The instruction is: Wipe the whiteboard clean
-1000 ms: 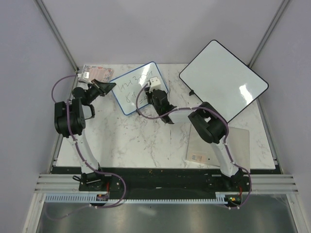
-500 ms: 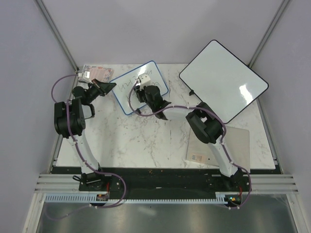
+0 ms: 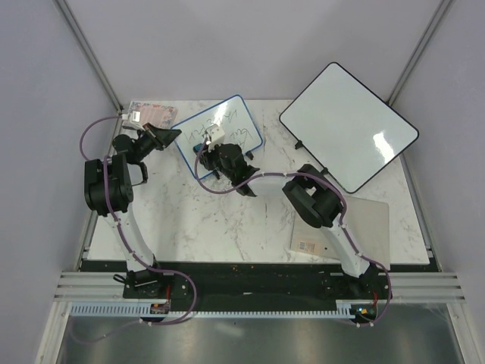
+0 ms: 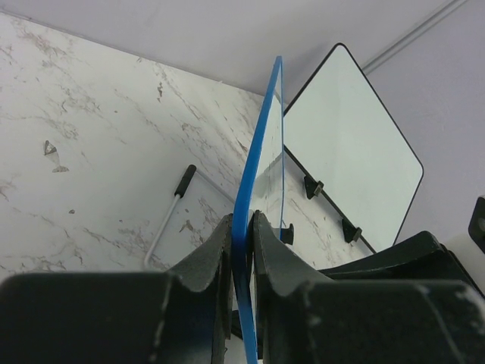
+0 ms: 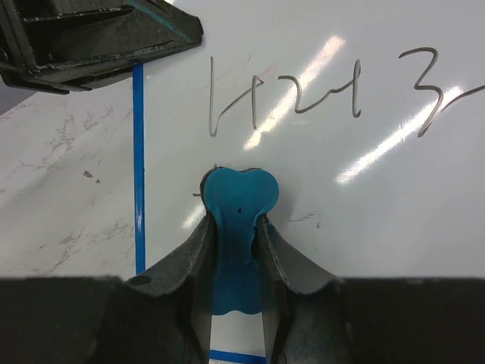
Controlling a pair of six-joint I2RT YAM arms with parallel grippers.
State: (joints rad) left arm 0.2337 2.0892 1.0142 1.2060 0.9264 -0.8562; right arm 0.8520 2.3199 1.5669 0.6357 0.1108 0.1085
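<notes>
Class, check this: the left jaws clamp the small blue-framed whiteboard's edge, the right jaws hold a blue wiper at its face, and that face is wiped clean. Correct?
Not quite. The right wrist view shows black handwritten marks on the small blue-framed whiteboard above the blue wiper, so its face is not clean. The rest holds.

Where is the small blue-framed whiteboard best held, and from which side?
Take the whiteboard by its thin left edge, coming from the left. It is a flat, thin panel, so fingers can pinch the blue frame, one on each face, as the left gripper does. That keeps the written face free for the right gripper with its blue eraser.
</notes>
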